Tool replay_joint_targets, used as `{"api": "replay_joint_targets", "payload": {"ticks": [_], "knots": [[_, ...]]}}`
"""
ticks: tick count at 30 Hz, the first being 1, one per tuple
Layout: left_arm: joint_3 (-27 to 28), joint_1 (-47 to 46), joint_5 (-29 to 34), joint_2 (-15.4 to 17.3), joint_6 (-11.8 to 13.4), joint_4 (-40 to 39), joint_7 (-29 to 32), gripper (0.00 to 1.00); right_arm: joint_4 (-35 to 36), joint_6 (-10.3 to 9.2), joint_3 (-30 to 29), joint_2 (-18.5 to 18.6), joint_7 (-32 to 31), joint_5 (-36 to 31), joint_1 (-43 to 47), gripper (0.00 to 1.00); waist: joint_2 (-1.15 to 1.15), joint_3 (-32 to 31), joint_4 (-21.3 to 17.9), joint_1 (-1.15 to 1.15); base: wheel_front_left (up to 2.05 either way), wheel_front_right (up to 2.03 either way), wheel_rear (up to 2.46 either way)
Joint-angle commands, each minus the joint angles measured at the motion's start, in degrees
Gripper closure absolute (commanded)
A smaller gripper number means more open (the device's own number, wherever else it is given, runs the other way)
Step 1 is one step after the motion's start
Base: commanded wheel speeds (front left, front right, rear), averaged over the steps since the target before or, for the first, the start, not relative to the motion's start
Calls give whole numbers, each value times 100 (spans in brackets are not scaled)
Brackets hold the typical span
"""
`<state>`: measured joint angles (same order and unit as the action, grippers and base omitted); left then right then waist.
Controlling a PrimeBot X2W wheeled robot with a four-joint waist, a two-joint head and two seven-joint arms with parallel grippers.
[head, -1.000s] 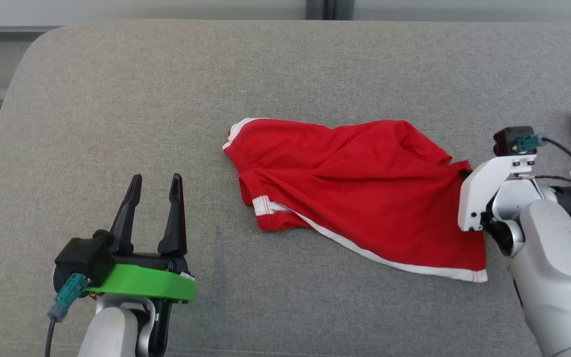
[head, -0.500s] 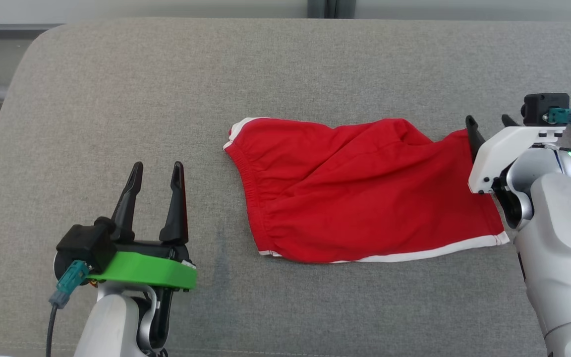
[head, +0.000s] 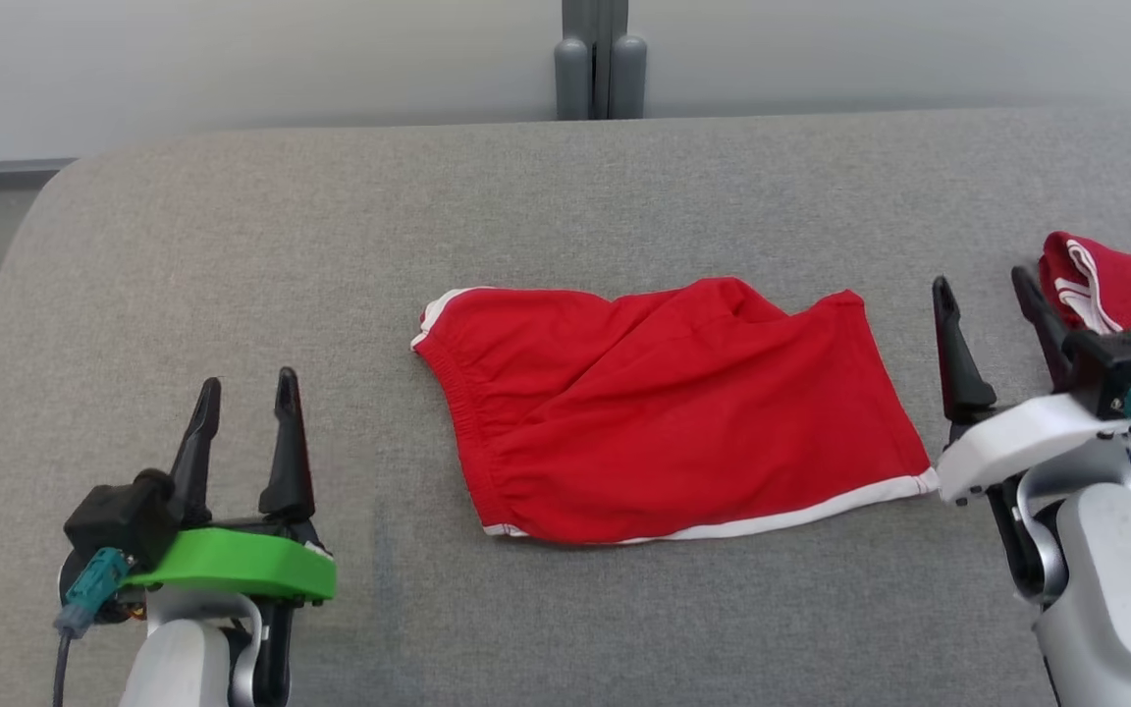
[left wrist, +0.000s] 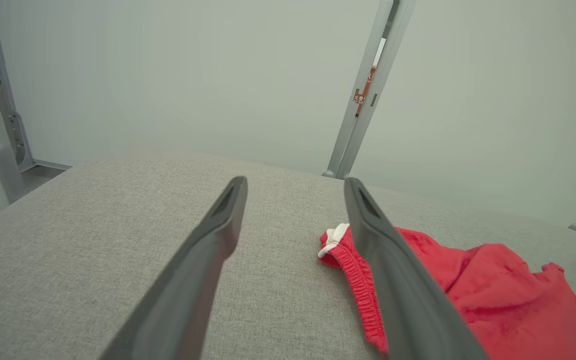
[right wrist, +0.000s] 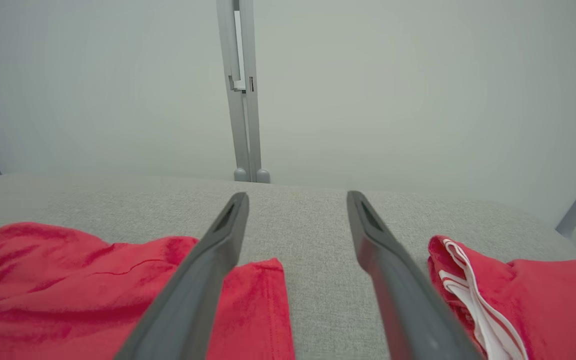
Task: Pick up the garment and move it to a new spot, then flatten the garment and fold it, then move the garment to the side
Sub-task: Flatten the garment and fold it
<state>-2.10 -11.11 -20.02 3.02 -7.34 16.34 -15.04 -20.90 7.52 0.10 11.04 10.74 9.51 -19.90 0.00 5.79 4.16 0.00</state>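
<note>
Surface: grey woven-fabric cushion (head: pixel 232 245) with a rounded far-left corner, lightly textured. Room: plain pale wall (head: pixel 232 69) behind it, with one grey metal post (head: pixel 600 69) upright at the centre of the far edge. Task item: red shorts (head: pixel 683 412) with white trim, lying spread at mid-cushion with soft creases, elastic waistband to the left and white-edged hem to the right. Second red-and-white garment (head: pixel 1125 285), folded at the right edge. Left pincer (head: pixel 247 381): fingers spread, empty, well left of the waistband. Right pincer (head: pixel 980 280): fingers spread, empty, just beside the hem, between the two garments.
</note>
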Motion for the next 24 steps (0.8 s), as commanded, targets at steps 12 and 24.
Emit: {"api": "replay_joint_targets", "payload": {"ticks": [12, 24], "knots": [[199, 491, 190, -3, 13, 283, -14, 0, 684, -6, 130, -380, 219, 200, 1195, 0, 0, -547, -329, 0, 0, 0, 0], [75, 703, 96, -5, 25, 229, -14, 0, 764, -6, 106, -464, 118, 157, 1323, 0, 0, -665, -346, 0, 0, 0, 0]]}}
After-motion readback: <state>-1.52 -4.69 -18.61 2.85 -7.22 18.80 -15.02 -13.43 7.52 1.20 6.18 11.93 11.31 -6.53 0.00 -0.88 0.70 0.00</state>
